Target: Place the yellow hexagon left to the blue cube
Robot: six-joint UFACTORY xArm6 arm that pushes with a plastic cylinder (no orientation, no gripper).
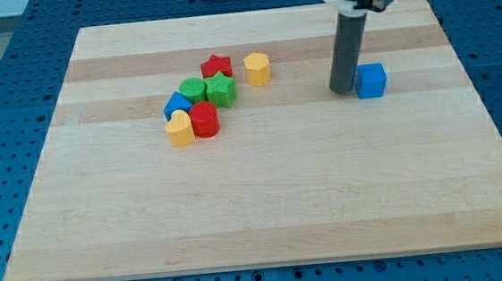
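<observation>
At the view's upper right of the pale wooden worktop (pixel 266 211), the arm's straight dark rod ends in its tip (pixel 343 91), which rests just beside the left face of the small blue plastic cube (pixel 371 81); whether they touch cannot be told. The arm carries no jaws, so there is nothing to be apart or together. The yellow plastic hexagon (pixel 257 69) lies well apart from the tip, toward the view's left and slightly up, with bare board between them. The tip sits on the side the hexagon must arrive at, so it would probably need to circle round to the hexagon's far left. Beyond it cluster a red star (pixel 216 66), green star-like block (pixel 221 90), green cylinder (pixel 192 90), blue block (pixel 176 104), red cylinder (pixel 204 119) and yellow block (pixel 179 128).
</observation>
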